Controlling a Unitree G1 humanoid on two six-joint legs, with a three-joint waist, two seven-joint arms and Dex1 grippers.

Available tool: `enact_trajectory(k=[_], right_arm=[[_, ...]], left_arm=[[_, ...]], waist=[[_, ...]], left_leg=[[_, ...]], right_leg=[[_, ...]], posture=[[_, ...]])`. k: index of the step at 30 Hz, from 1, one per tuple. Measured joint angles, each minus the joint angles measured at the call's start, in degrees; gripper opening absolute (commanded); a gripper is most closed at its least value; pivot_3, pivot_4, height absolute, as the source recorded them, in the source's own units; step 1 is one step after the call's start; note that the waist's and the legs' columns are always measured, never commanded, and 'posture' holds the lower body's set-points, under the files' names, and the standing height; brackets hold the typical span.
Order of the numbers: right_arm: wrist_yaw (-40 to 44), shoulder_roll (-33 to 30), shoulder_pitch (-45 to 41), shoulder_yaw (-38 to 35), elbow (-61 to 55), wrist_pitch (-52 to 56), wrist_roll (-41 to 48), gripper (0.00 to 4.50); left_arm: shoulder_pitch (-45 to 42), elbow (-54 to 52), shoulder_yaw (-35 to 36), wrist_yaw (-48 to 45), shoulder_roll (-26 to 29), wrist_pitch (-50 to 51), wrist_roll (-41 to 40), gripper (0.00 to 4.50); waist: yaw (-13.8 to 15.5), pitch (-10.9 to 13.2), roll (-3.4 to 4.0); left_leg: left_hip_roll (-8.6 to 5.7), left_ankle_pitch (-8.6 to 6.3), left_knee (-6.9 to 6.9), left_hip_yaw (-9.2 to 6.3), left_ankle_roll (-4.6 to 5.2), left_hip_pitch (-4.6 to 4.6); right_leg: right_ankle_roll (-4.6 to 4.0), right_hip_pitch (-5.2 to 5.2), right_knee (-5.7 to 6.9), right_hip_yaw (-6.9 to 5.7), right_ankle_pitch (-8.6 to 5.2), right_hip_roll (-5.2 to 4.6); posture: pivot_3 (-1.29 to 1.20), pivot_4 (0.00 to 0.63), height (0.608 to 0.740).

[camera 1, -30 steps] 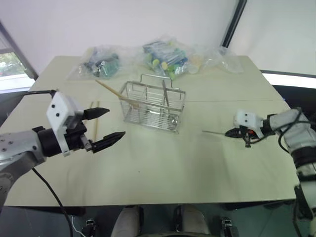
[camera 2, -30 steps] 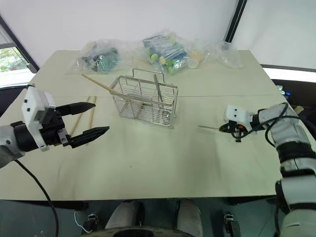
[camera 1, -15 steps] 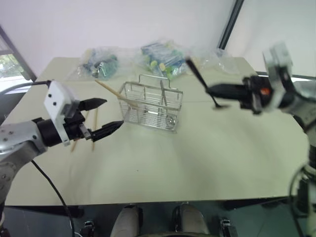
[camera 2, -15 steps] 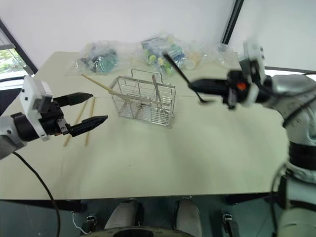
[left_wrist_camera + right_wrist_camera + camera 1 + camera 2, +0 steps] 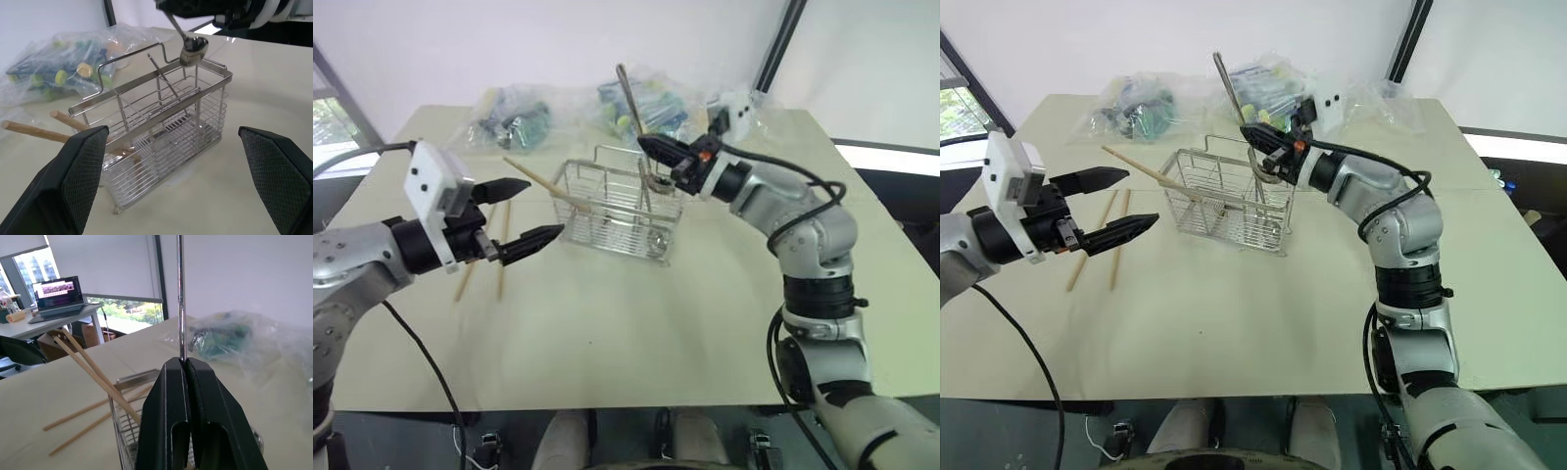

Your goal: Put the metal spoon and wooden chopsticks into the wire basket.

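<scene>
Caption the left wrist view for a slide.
Right gripper holds slim metal spoon above shiny wire basket.

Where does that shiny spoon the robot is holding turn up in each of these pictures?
Left eye view: the metal spoon is upper centre, handle up, bowl over the wire basket, pinched by the right gripper.
Right eye view: upper centre again, above the basket's right end.
Left wrist view: top centre, the bowl hangs just above the basket's rim.
Right wrist view: its handle rises straight from the shut fingers.
Shared landmark: the wire basket.
</scene>
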Motion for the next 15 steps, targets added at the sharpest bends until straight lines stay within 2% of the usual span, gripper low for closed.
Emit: enact_trajectory(k=[1,2,7,12,15], right_arm=[[-0.5,0.3,0.6,0.0,0.0,0.0,-0.3,0.64],[-0.9,0.6,1.2,0.0,0.0,0.0,-0.4,0.90],[-3.1,0.9,1.8,0.0,0.0,0.0,-1.6,3.39],[-4.0,0.5,1.7,-0.4,0.0,-0.1,-2.6,3.39],[-2.4,-2.9,0.1,-1.8,0.0,0.0,-2.3,3.39]], left_arm=[[0.0,-0.1,0.1,0.1,0.0,0.1,-0.2,4.50],[0.0,-0.2,0.1,0.1,0.0,0.1,-0.3,4.50],[0.0,-0.8,0.7,0.7,0.0,0.2,-0.8,4.50],[0.0,-0.7,0.7,1.1,0.0,0.2,-0.9,4.50],[-1.7,0.8,1.7,1.9,0.0,0.8,-2.9,4.50]], waist=[[0.0,0.0,0.00],[-0.1,0.0,0.00],[-0.1,0.0,0.00],[-0.1,0.0,0.00],[0.0,0.0,0.01]], left_leg=[[0.00,0.00,0.00,0.01,0.00,0.01],[0.01,0.00,0.00,0.01,0.01,0.01],[0.16,0.01,-0.01,-0.04,0.02,0.15],[0.27,0.01,-0.01,-0.08,0.03,0.19],[0.29,0.01,-0.01,-0.15,0.03,0.11]], right_leg=[[0.00,0.00,-0.01,0.00,0.00,0.00],[0.00,0.01,0.00,0.00,0.00,0.02],[0.00,0.02,0.19,-0.01,0.00,0.17],[-0.01,0.00,0.29,0.02,-0.01,0.48],[-0.01,-0.01,0.20,0.03,-0.01,0.61]], posture=[[0.00,0.150,0.633],[0.00,0.150,0.633],[0.00,0.150,0.633],[0.00,0.150,0.633],[0.00,0.150,0.633]])
